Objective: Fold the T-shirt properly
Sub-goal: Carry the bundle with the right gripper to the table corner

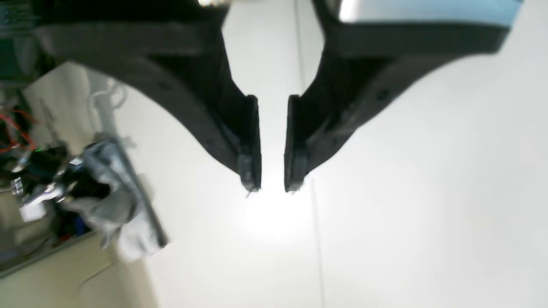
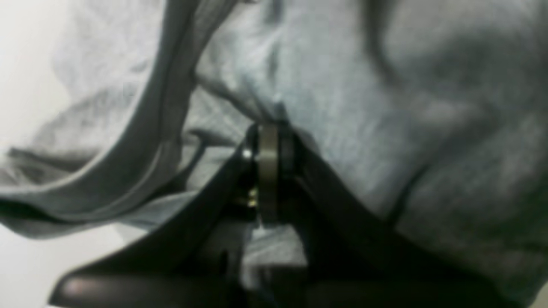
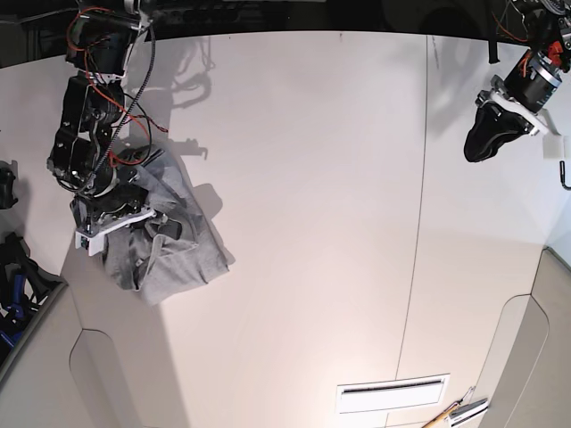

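The light grey T-shirt lies bunched in a crumpled heap near the table's left edge. My right gripper hovers over the heap, and in the right wrist view its jaws are shut on a pinched fold of the grey cloth. My left gripper hangs far off at the table's back right, well away from the shirt. Seen from the left wrist, the left gripper stands open with a narrow gap and nothing between its fingers, and the T-shirt shows small at the far left.
The white table has a seam running front to back right of centre. A slotted vent and a wooden-handled tool sit at the front right. Dark gear lies beyond the left edge.
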Robot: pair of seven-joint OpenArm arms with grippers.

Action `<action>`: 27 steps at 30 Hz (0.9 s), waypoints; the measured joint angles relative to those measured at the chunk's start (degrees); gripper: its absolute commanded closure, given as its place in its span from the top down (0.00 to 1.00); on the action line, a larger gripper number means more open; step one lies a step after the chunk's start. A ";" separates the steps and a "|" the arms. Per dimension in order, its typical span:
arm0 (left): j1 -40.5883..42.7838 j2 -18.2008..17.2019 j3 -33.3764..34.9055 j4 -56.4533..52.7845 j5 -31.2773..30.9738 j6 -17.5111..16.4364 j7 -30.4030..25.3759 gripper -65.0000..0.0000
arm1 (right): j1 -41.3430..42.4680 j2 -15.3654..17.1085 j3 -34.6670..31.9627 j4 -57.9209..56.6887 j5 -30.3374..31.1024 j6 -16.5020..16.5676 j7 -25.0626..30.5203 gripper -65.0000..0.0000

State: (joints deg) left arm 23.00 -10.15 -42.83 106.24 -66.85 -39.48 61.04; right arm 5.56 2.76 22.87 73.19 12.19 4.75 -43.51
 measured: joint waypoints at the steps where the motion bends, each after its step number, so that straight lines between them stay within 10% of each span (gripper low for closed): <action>1: 0.00 -0.15 0.00 0.00 -0.55 0.00 0.02 0.16 | -0.13 -0.63 2.25 0.00 0.55 0.09 0.02 0.00; 15: 0.00 -6.16 0.02 0.04 -5.22 0.00 2.40 0.16 | -13.05 -4.11 18.67 4.85 16.92 6.25 3.23 0.00; 27: 0.00 -6.19 0.02 0.04 -7.37 0.00 3.06 0.16 | -20.28 -5.05 19.08 20.28 8.11 1.62 -0.42 0.00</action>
State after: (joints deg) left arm 23.00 -16.34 -42.81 106.28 -74.22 -39.48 64.10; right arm -14.72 -2.28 41.95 93.47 20.29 6.37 -43.92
